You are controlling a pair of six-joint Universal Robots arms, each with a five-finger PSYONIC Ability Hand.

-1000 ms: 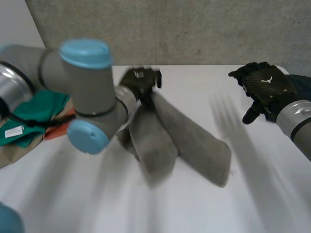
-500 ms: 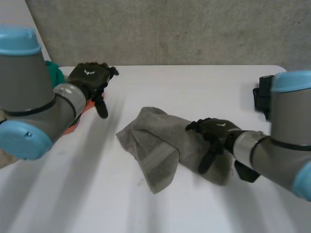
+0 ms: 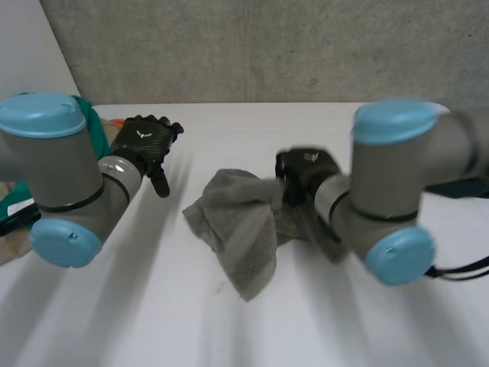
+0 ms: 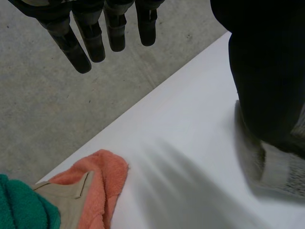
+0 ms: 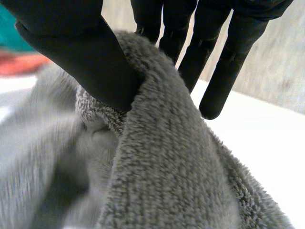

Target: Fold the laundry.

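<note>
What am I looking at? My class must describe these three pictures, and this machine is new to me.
A robot with two grey arms, each ending in a black hand. One picture looks down from between the arms; the others come from a camera on each wrist. On the white table lies a crumpled grey towel. The right hand pinches a fold of it between thumb and fingers. The left hand hangs open, holding nothing, near a pile of orange, green and beige laundry.

High head view, close wrist views, towel [image 3: 244, 229] in all.
</note>
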